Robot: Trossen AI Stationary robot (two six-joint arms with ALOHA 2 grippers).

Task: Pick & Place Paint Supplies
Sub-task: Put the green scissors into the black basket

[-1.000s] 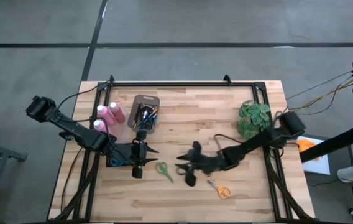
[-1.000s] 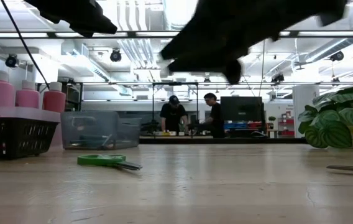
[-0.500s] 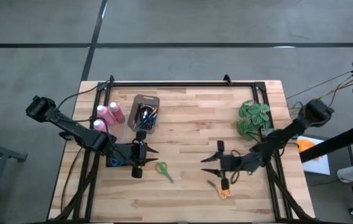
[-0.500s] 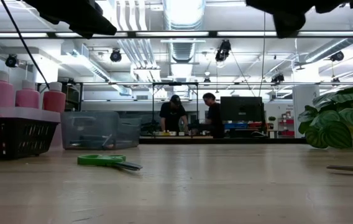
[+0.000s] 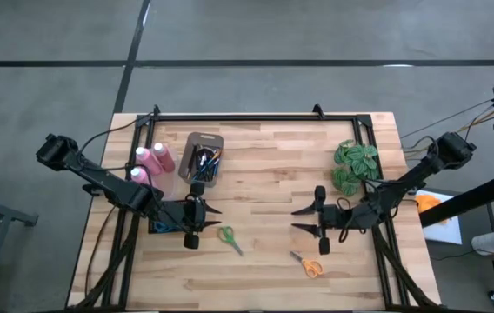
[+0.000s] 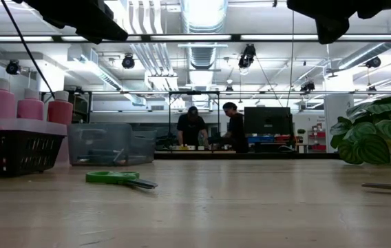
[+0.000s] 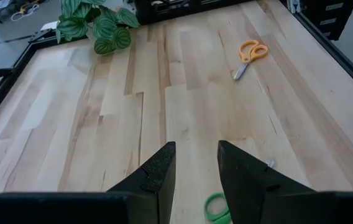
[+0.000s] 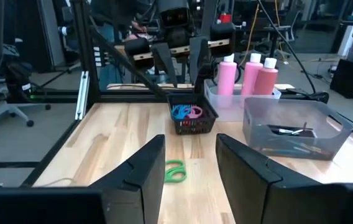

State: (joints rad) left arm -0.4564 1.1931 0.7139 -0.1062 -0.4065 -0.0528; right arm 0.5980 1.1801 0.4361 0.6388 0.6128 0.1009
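Observation:
The paintbrushes (image 5: 203,163) lie in a grey bin (image 5: 193,143) at the table's far left; the right wrist view shows the brushes (image 8: 291,132) inside the bin too. Three pink bottles (image 5: 153,160) with white caps stand in a clear tray beside the bin, and they show as bottles (image 8: 247,75) and as bottles (image 6: 27,105). My left gripper (image 5: 217,218) hovers open in front of the bin, pointing right, and its wrist view shows the left gripper (image 7: 196,169) above bare wood. My right gripper (image 5: 296,219) hangs open over the table's right half, pointing left, seen also as the right gripper (image 8: 189,163). Neither holds anything.
A black basket (image 8: 192,118) holding scissors sits under my left arm. Green scissors (image 5: 228,238) lie between the grippers, orange scissors (image 5: 306,263) nearer the front edge. The leafy plant (image 5: 356,165) stands at the right. People work in the room behind (image 6: 213,127).
My right gripper has drawn back from the table's middle toward the right edge and risen, leaving the low view's upper middle. It stays open. My left arm has kept still, and no object has moved.

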